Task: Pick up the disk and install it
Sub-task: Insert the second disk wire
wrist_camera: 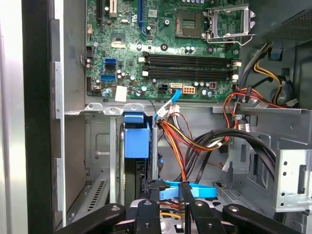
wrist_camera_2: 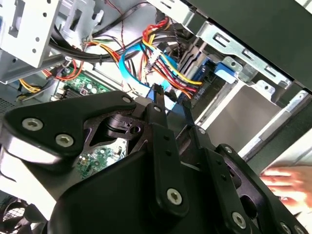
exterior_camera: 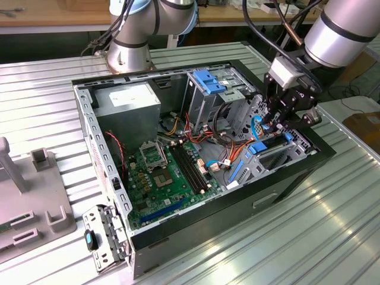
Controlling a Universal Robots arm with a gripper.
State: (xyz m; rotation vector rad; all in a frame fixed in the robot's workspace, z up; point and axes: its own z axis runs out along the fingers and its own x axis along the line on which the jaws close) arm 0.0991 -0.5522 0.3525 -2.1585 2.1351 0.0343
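An open computer case (exterior_camera: 196, 196) lies on a ribbed metal table (exterior_camera: 309, 231), its green motherboard (exterior_camera: 163, 178) exposed, as the robot's gripper (exterior_camera: 278, 123) reaches into the drive bay (exterior_camera: 279, 151).

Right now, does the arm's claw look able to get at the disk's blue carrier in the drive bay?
Probably yes. The claw hangs close by the drive bay, and the disk's blue carrier shows uncovered, though coloured wires and a thin blue cable crowd it.

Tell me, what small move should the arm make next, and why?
Probably creep slowly toward the disk: the gripper hovers close to it inside the case, and a thin blue cable lies right at the gripper, where haste might snag it.
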